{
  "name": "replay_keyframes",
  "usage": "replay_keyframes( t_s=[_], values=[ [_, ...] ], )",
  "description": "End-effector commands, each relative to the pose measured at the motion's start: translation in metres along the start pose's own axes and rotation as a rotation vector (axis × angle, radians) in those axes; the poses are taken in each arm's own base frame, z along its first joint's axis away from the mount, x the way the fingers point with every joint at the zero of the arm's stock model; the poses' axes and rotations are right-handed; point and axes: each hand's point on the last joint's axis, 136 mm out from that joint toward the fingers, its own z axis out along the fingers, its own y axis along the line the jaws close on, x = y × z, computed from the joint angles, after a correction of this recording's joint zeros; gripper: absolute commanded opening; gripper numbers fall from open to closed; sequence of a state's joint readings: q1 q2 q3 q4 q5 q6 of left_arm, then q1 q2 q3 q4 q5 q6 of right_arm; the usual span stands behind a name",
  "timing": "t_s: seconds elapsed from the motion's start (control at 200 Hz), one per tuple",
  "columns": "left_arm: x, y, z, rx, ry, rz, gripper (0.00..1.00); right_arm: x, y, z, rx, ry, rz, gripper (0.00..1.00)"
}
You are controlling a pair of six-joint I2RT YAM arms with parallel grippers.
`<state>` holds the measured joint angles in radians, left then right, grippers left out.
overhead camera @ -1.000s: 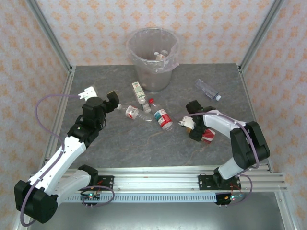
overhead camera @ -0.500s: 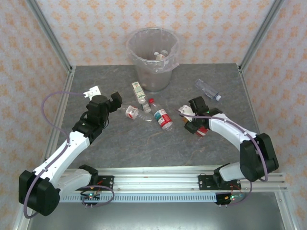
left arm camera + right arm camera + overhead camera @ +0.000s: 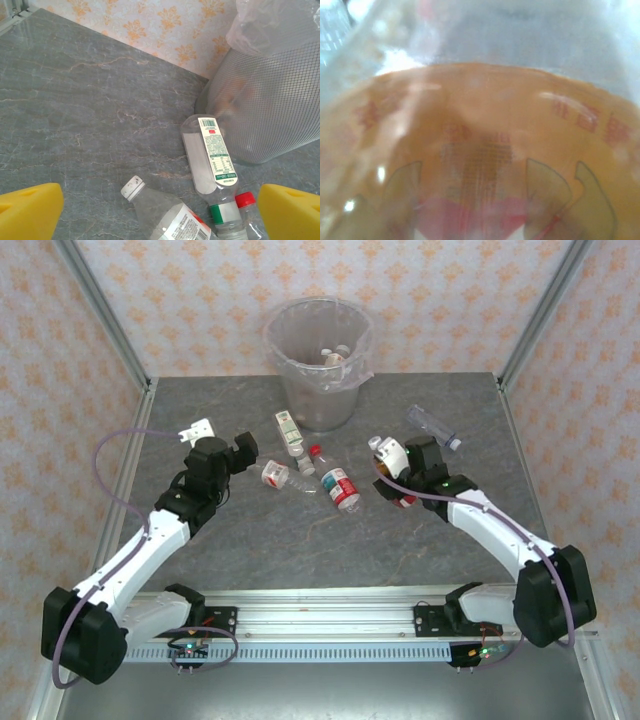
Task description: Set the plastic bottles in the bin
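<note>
The amber bottle (image 3: 480,150) is so close to the right wrist camera that it is all blur. Its label's print cannot be read, and its body runs past every edge. From above, the right end effector (image 3: 394,472) clamped on it covers most of its body.

In the left wrist view, the yellow pads (image 3: 27,212) of the left end effector (image 3: 220,438) are cut off at the bottom corners. The bin (image 3: 270,100) is cut by the top and right edges. The white-capped bottle (image 3: 162,217) and the red-capped bottle (image 3: 245,202) are cut by the bottom edge.

The bottles inside the bin (image 3: 335,356) are half hidden by its wall and too small to tell apart.
</note>
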<state>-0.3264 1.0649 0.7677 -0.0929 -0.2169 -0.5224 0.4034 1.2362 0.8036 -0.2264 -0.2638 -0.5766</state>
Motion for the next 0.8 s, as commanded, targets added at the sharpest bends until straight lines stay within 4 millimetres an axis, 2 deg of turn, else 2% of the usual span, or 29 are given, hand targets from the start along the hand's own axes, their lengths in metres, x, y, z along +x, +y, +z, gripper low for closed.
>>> replay_keyframes(
  t_s=[0.0,0.105,0.255,0.405,0.53,0.646,0.796],
  values=[
    [-0.016,-0.008,-0.001,0.018,-0.028,-0.037,1.00,-0.046,-0.004,-0.012,-0.004,-0.184,0.112,0.50],
    [-0.016,-0.012,0.001,0.023,-0.010,-0.065,1.00,-0.070,-0.013,-0.019,0.008,-0.268,0.177,0.50],
    [-0.016,-0.001,0.004,-0.055,-0.007,-0.096,1.00,-0.105,-0.028,-0.031,0.033,-0.373,0.293,0.50],
    [-0.013,-0.002,0.006,-0.046,-0.007,-0.088,1.00,-0.134,-0.041,-0.042,0.034,-0.463,0.425,0.50],
    [-0.012,0.006,0.005,-0.080,-0.014,-0.071,1.00,-0.156,-0.048,-0.048,0.013,-0.510,0.499,0.50],
    [-0.011,0.006,0.004,-0.076,-0.009,-0.064,1.00,-0.177,-0.056,-0.053,0.004,-0.549,0.556,0.50],
    [-0.009,0.011,0.004,-0.100,-0.005,-0.061,1.00,-0.214,-0.068,-0.063,-0.025,-0.620,0.627,0.50]
  ],
)
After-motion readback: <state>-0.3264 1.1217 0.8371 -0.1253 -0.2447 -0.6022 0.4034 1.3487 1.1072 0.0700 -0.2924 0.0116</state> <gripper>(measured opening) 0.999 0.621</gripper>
